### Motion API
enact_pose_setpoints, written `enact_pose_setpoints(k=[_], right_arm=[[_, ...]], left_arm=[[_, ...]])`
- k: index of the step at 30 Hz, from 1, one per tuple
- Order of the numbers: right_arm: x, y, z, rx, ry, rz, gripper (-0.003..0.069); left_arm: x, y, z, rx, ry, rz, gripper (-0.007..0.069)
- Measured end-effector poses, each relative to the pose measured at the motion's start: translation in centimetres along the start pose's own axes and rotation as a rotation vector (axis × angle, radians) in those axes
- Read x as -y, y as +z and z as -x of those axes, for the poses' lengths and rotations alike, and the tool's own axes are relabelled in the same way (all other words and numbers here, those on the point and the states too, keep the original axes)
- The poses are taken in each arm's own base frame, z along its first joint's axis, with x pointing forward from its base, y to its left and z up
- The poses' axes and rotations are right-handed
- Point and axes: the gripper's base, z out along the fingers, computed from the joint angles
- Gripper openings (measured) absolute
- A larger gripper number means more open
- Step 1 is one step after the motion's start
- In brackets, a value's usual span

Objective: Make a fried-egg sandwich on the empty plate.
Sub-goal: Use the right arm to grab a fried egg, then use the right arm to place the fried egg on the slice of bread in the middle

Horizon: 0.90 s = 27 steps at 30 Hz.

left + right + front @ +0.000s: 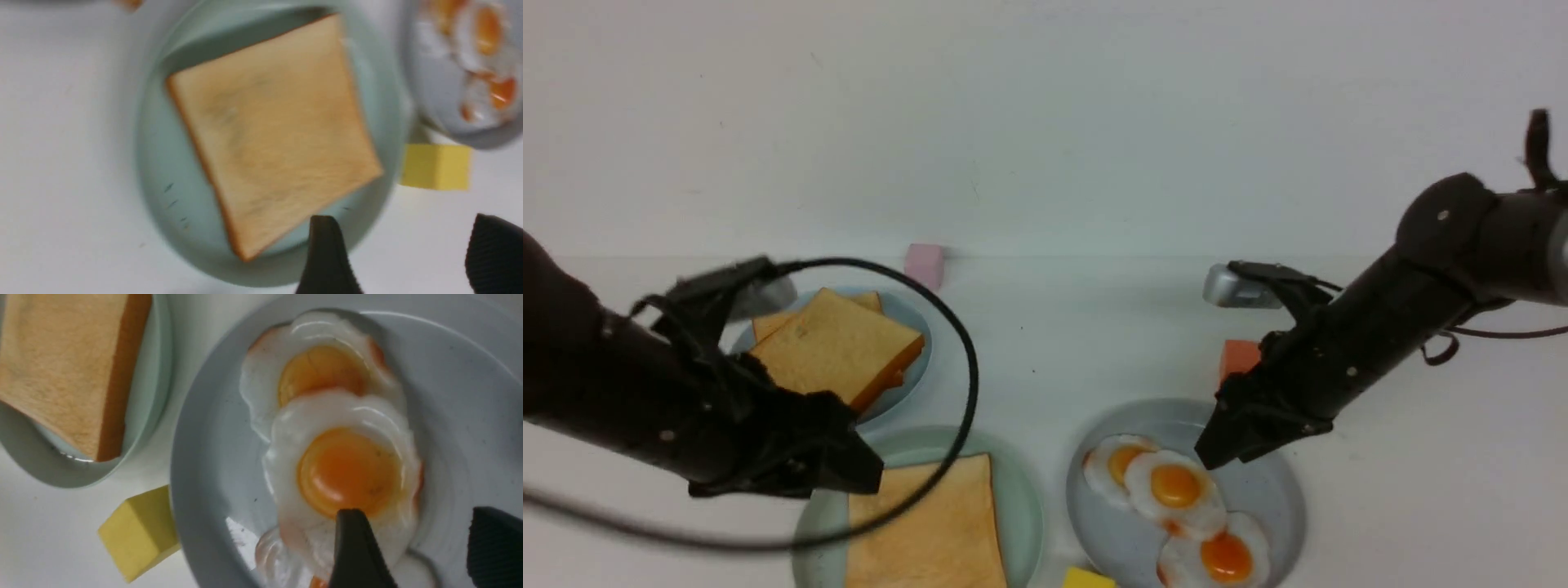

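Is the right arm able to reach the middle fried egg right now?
Probably yes: the right gripper hangs open just above the middle fried egg, and nothing covers it on the grey-blue plate.

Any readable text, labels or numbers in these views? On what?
None readable in any view.
The mint-green plate, toast slice, grey-blue plate, fried eggs and yellow block carry no print.
The dark flecks on the mint-green plate are blurred and not legible as characters.

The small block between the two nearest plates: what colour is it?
The block is yellow, clearest in the right wrist view.
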Motion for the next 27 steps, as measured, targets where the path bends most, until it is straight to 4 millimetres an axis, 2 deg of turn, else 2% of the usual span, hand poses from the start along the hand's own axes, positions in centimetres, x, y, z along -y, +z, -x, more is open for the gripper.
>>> enact_pose_setpoints(k=[1,3,4,5,7,8,9,10,12,14,17,19,23,27], right_arm=[[0.0,0.1,0.0,-0.001,-0.001,0.001,0.0389],[0.5,0.9,0.2,-0.008,0.012,0.016,0.0389],[0.9,1.7,0.2,-0.012,0.034,0.028,0.0389],[1.1,2.1,0.2,-0.014,0.046,0.033,0.0389],[1.4,2.9,0.2,-0.017,0.072,0.051,0.0382],[1.4,2.9,0.2,-0.018,0.072,0.052,0.038],[1.4,3.0,0.2,-0.017,0.079,0.061,0.0358],[1.4,3.0,0.3,-0.016,0.08,0.061,0.0358],[1.5,3.2,0.3,-0.018,0.093,0.076,0.0279],[1.5,3.3,0.2,-0.021,0.097,0.08,0.0197],[1.7,3.4,0.2,-0.023,0.094,0.071,0.0042],[1.8,3.3,0.2,-0.022,0.098,0.072,0.0016],[2.1,2.4,0.3,-0.024,0.087,0.062,0.0016],[0.8,-0.7,1.6,0.016,0.049,0.031,0.0016]], left_arm=[[0.3,-0.3,0.0,0.01,0.019,-0.003,0.0441],[2.3,-1.3,-0.5,0.037,0.131,-0.034,0.04],[4.3,-2.0,-1.2,0.051,0.256,-0.065,0.0356],[5.3,-2.3,-1.6,0.058,0.325,-0.077,0.0325],[7.2,-2.8,-2.5,0.071,0.425,-0.108,0.0246],[7.2,-2.9,-2.5,0.073,0.427,-0.106,0.0238],[8.0,-3.1,-2.9,0.09,0.463,-0.113,0.0175],[8.1,-3.2,-2.9,0.093,0.465,-0.113,0.0175],[8.5,-3.3,-3.1,0.109,0.466,-0.106,0.0074],[8.4,-3.3,-3.1,0.113,0.455,-0.091,0.0007],[8.2,-3.3,-3.1,0.108,0.446,-0.063,-0.0013],[8.0,-3.4,-3.1,0.11,0.443,-0.048,-0.0013],[7.8,-4.6,-3.3,0.146,0.439,-0.006,-0.0013],[7.3,-6.7,-4.1,0.174,0.406,0.057,-0.0013]])
